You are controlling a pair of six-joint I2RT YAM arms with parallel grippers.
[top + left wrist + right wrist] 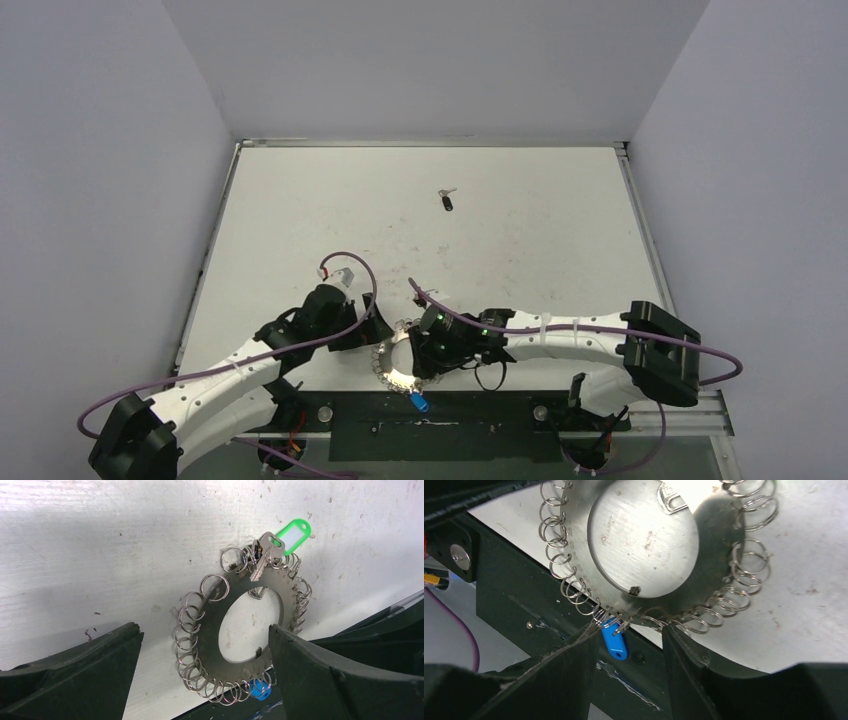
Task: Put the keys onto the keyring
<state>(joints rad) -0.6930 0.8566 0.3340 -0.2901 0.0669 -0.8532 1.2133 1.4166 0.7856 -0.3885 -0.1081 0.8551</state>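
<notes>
The keyring [392, 368] lies flat at the table's near edge, a silvery ring with a looped rim and hollow centre. My left gripper [202, 630] is open around the keyring [235, 672], whose lower right rim is against the right finger [320, 675]. My right gripper [629, 640] is open at the near rim of the keyring [719, 565], with a blue tag [614, 641] hanging between its fingertips. One small black-headed key [446, 202] lies alone far out on the table. A silver key [262, 555] with a green tag [295, 531] sits on the ring's far side.
The white table [540, 230] is walled on three sides. A dark mounting rail [450, 415] runs along the near edge, and the blue tag [420, 403] hangs over it. Both arms crowd the ring, with purple cables [350, 260] looping above them.
</notes>
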